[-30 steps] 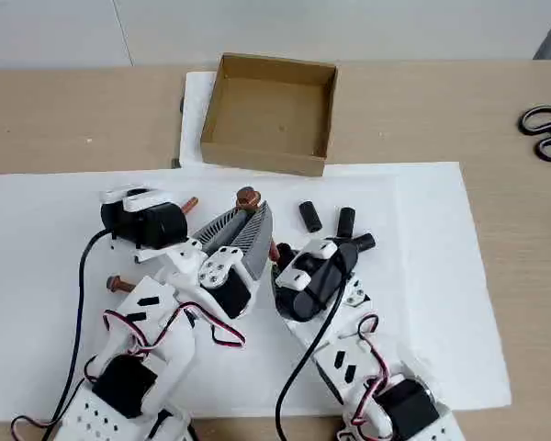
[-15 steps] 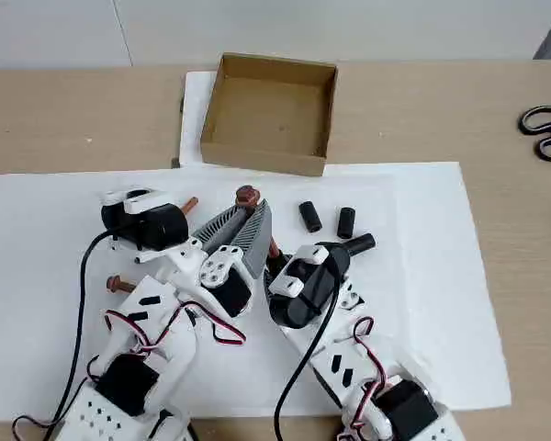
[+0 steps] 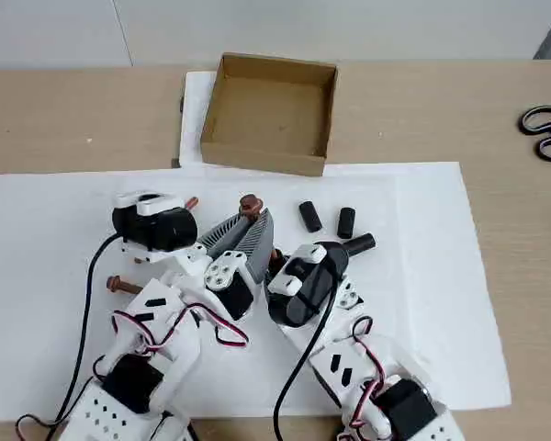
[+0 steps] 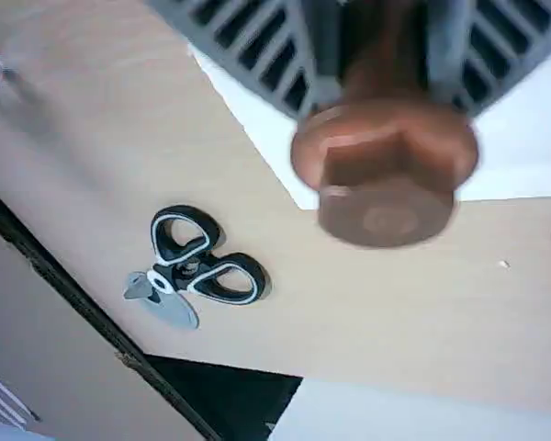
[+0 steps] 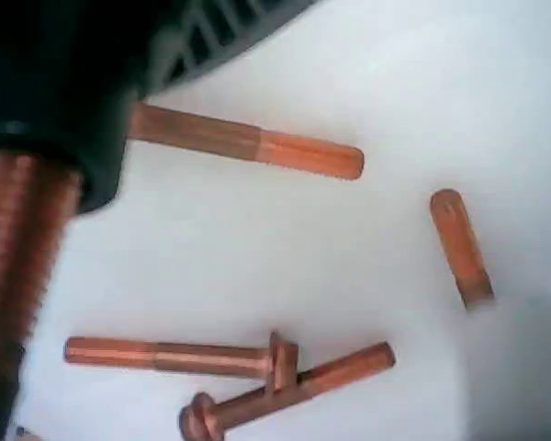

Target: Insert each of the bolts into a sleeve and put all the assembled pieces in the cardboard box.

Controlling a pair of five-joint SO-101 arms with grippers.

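Observation:
My left gripper (image 3: 251, 219) is shut on a copper bolt (image 3: 249, 203), head pointing toward the cardboard box (image 3: 269, 112). In the left wrist view the bolt's head (image 4: 386, 175) sticks out between the grey ribbed jaws. My right gripper (image 3: 277, 261) sits close beside it, mostly hidden under its own wrist. It is shut on a black sleeve (image 5: 46, 101), and a threaded copper shank (image 5: 18, 239) runs into that sleeve. Three loose black sleeves (image 3: 309, 217) (image 3: 346, 221) (image 3: 360, 244) lie on the white paper. Loose bolts lie by the left arm (image 3: 119, 285) (image 3: 191, 203).
The box stands open at the back of the table, on a smaller white sheet at the back edge of the big white paper (image 3: 432, 239). Scissors (image 3: 544, 129) lie at the far right edge. Several bolts (image 5: 248, 142) (image 5: 459, 246) (image 5: 174, 356) lie on the paper below the right wrist.
The left arm has shifted a little to the right and toward me with its bolt. The right wrist has drawn back and left, closer to the left gripper.

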